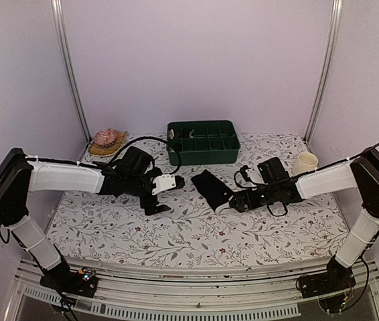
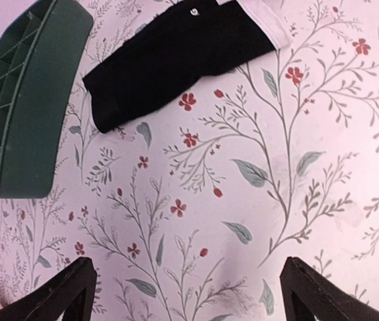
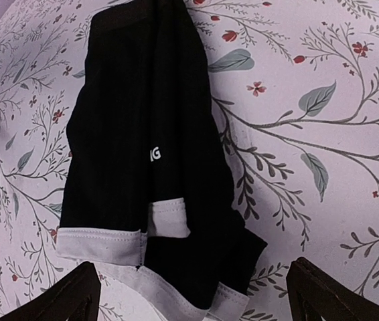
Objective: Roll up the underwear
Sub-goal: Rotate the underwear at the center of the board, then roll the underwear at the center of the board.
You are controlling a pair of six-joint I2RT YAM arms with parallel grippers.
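Okay, one piece of underwear (image 1: 211, 189) is in view: black fabric with pale trim along the leg edges and tiny white lettering. It lies loosely crumpled, not rolled, on the floral table (image 1: 196, 234) near the middle, in front of the green tray (image 1: 203, 155) and apart from it.

The left gripper (image 1: 165, 194) hovers over bare cloth just left of the garment, jaws spread wide and holding nothing. In the left wrist view the dark fingers (image 2: 65, 291) frame only the flower print, with the underwear (image 2: 176, 60) further ahead and the tray wall (image 2: 35, 114) off to the side.

The right gripper (image 1: 234, 201) sits at the garment's right edge, also spread wide with nothing pinched. In the right wrist view the underwear (image 3: 142, 134) fills the space ahead, its pale hem reaching down between the two fingers (image 3: 72, 294) — contact cannot be told.

Containers: the green tray at the back centre is divided into compartments. A small pale bit shows in a left-end compartment, too small to identify. The cream cup (image 1: 305, 162) stands upright at back right, its inside not visible. At back left a woven mat (image 1: 106, 146) carries a round pink object (image 1: 106, 138).
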